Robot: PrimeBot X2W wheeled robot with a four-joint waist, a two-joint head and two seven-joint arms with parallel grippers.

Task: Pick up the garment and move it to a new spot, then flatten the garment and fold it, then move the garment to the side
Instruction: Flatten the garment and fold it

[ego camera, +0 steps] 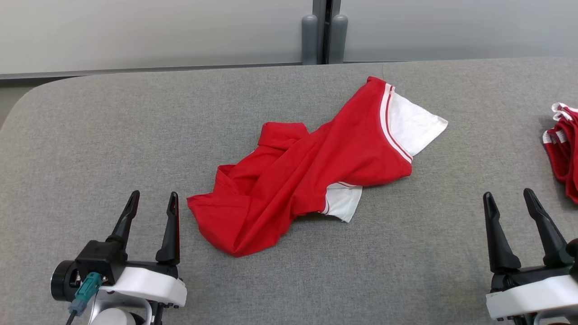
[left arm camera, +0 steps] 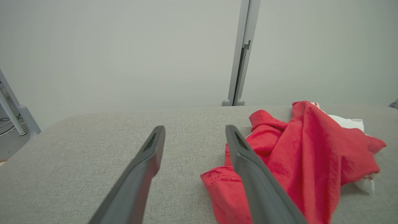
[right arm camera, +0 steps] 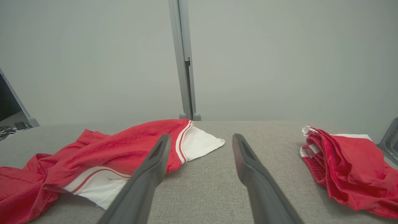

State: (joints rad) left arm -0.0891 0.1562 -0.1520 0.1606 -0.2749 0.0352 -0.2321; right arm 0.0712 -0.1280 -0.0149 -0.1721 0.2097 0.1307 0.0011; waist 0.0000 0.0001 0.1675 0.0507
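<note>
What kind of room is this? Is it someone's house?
Probably a lab or workshop, not a house: a big grey cloth-covered table, plain pale partition panels behind it, and a crumpled red garment lying on it.

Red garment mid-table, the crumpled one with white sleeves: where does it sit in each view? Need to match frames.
Head view: red garment at centre, lying diagonally on the table.
Left wrist view: red garment at lower right.
Right wrist view: red garment at lower left.
Shared landmark: grey post behind the table's far edge.
</note>
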